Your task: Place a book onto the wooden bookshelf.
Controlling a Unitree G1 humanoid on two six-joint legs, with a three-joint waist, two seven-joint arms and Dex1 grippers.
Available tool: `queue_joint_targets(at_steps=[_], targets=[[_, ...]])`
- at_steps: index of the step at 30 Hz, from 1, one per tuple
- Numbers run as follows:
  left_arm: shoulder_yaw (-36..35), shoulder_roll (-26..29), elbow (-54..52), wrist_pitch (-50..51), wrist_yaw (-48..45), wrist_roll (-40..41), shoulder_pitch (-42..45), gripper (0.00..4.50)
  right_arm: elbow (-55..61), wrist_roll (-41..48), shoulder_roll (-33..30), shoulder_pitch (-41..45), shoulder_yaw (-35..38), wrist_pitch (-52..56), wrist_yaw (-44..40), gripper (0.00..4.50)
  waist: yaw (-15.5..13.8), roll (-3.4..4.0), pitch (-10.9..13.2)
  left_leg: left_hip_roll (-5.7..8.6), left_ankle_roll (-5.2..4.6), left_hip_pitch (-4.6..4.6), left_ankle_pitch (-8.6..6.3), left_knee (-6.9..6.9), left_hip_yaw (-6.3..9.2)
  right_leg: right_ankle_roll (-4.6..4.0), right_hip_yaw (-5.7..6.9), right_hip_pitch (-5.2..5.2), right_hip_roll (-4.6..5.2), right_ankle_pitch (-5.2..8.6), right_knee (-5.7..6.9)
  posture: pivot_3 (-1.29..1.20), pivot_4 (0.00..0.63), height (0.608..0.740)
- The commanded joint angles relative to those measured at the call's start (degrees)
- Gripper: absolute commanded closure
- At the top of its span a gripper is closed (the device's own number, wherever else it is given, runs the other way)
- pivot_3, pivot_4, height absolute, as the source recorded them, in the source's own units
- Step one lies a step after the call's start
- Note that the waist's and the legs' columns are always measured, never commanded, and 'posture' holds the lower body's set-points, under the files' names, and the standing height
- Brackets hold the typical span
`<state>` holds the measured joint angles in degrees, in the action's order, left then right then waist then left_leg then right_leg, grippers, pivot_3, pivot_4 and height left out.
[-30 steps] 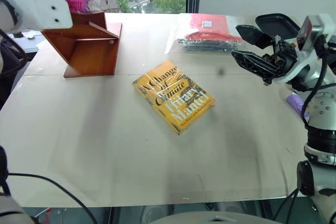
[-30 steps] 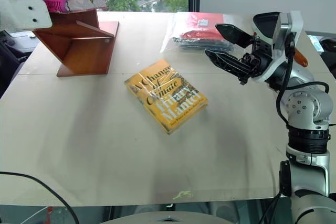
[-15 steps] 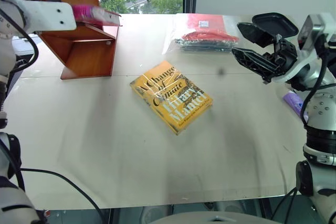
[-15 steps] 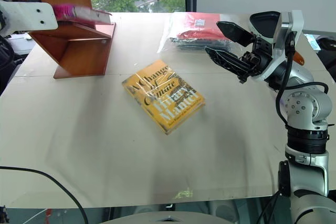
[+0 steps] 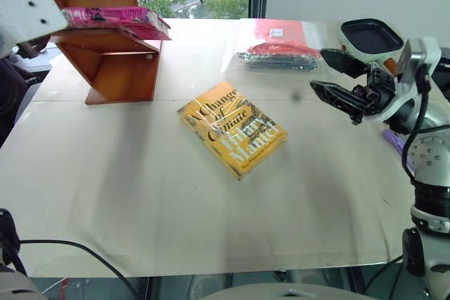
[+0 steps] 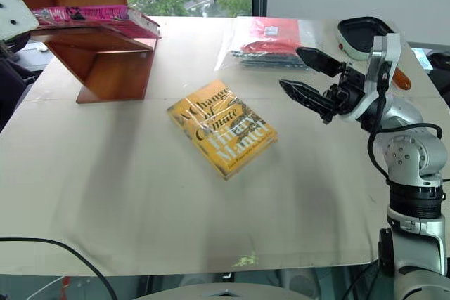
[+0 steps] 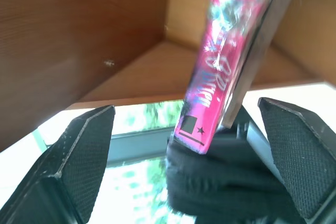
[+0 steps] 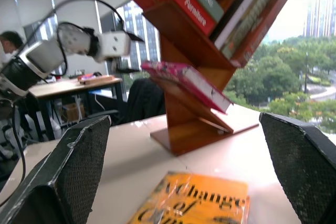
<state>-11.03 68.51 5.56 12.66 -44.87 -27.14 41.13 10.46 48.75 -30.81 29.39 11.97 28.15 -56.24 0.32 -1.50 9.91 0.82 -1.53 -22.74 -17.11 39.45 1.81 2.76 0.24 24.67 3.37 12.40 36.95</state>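
The thick bright pink paperback book [image 5: 116, 19] lies flat on a slanted board of the reddish-brown wooden bookshelf [image 5: 116, 68] at the far left of the pale table [image 5: 140, 194]. The left gripper [image 7: 184, 145] has its black fingers spread wide on either side of the book's end without clamping it. The right gripper [image 6: 309, 79] hovers over the table's right side, fingers spread and empty. A yellow-orange book with white lettering [image 5: 232, 128] lies mid-table.

The right arm [image 6: 404, 152] is pale grey with round, dark-ringed joints and a black cable looping along it – its gripper [image 6: 309, 79] has tapered black jaws. The left arm's white shell [image 5: 24, 12] carries two small dark holes.
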Motion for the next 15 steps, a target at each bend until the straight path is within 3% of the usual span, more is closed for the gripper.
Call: queue_joint_targets(at_steps=[1,3,4,5,6,9,12,15], targets=[[-10.59,-15.59,-19.49,5.18,3.49,17.44,-5.03,0.01,-1.64,-9.31,-2.98,-6.32,-0.54,-7.66,-1.30,0.00,-0.63,-0.09,-0.08,0.02,0.00,-0.01,0.00,0.07,0.01,0.00,0.05,0.00,0.11,0.00,-0.02,0.00,0.150,0.740],[-12.39,-29.19,-30.73,13.79,2.54,29.76,-17.29,0.01,-7.02,-19.49,-3.51,-12.76,-3.27,-16.41,0.05,0.00,-0.82,0.11,-0.20,0.05,-0.01,-0.02,-0.01,0.19,-0.06,0.04,0.02,-0.01,0.13,-0.03,-0.03,0.00,0.150,0.740],[-12.24,-31.74,-33.21,14.64,2.10,32.42,-22.08,0.01,-8.53,-22.33,-3.51,-14.64,-4.07,-19.07,0.35,0.00,-1.01,1.10,-1.71,0.08,-0.01,-0.03,-0.01,0.18,-0.02,0.09,0.03,-0.02,0.12,-0.08,-0.04,0.00,0.150,0.740],[-12.73,-34.68,-35.19,15.33,1.59,34.29,-27.87,0.01,-10.57,-24.60,-3.02,-16.03,-4.45,-21.92,1.25,0.00,-0.93,0.93,-1.67,0.21,-0.36,0.95,-0.23,0.04,-0.41,0.29,-0.11,-0.77,0.46,-0.11,-0.14,0.00,0.150,0.740],[-12.75,-36.54,-36.31,14.92,1.77,34.66,-33.26,0.01,-12.11,-25.93,-2.43,-17.24,-4.53,-23.71,2.04,0.00,-0.54,0.79,-1.53,0.27,-0.51,1.18,-0.37,-0.06,-0.54,0.41,-0.20,-1.10,0.54,0.29,-0.23,0.00,0.150,0.740],[-9.65,-40.03,-36.72,11.23,0.28,36.04,-47.42,0.01,-14.89,-27.56,-1.16,-20.43,-4.59,-27.18,2.26,0.00,0.91,0.53,-1.41,0.26,-0.48,0.98,-0.34,-0.07,-0.62,0.35,-0.56,-0.53,0.45,0.23,-0.03,0.00,0.150,0.740],[-6.41,-41.92,-33.15,9.72,2.23,35.23,-53.80,0.01,-16.74,-29.30,-0.65,-22.43,-5.06,-29.98,2.37,0.00,0.68,0.54,-1.37,0.30,-0.64,1.32,-0.43,-0.11,-0.51,0.22,-0.83,-0.76,0.47,0.12,-0.04,0.00,0.150,0.740],[-5.72,-42.58,-31.09,7.42,1.18,38.25,-55.43,0.01,-17.42,-30.04,0.01,-23.85,-5.11,-31.54,2.83,0.00,0.06,0.49,-1.33,0.26,-0.71,2.31,-0.46,-0.20,-0.35,-0.07,-0.76,-1.74,0.22,0.26,-0.16,0.00,0.150,0.740]])
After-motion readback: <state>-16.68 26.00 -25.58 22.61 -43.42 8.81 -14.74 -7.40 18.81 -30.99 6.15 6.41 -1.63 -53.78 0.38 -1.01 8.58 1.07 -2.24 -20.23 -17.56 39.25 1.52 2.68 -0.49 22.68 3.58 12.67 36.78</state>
